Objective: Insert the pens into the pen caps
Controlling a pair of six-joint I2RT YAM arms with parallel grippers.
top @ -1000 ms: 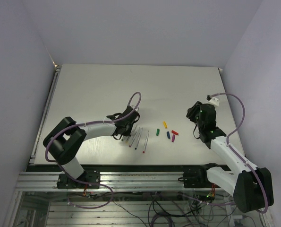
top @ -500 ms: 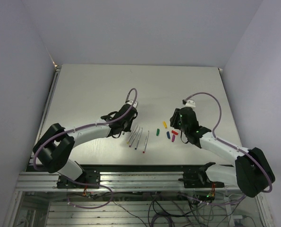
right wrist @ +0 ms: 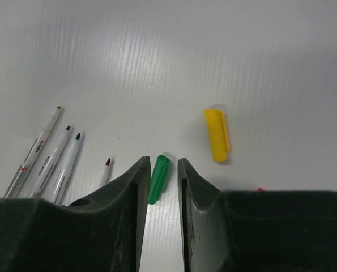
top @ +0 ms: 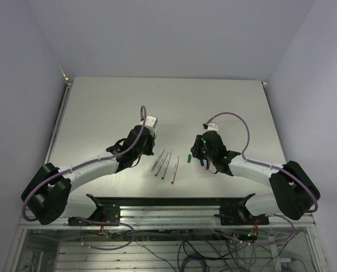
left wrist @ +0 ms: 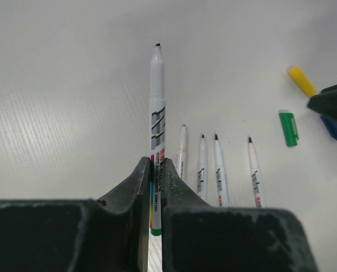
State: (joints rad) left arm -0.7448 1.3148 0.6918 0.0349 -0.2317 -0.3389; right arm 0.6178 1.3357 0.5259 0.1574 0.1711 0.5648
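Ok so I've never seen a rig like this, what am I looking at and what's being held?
Two robot arms are bolted at the near edge of a table. One picture looks down from above; the other two come from a camera on each wrist, so the dark shapes at the bottom are that arm's own fingers. The left gripper is clamped on one pen. Four more pens lie on the table. The right gripper is partly open and nearing a green cap, not gripping it yet; a yellow cap lies nearby.
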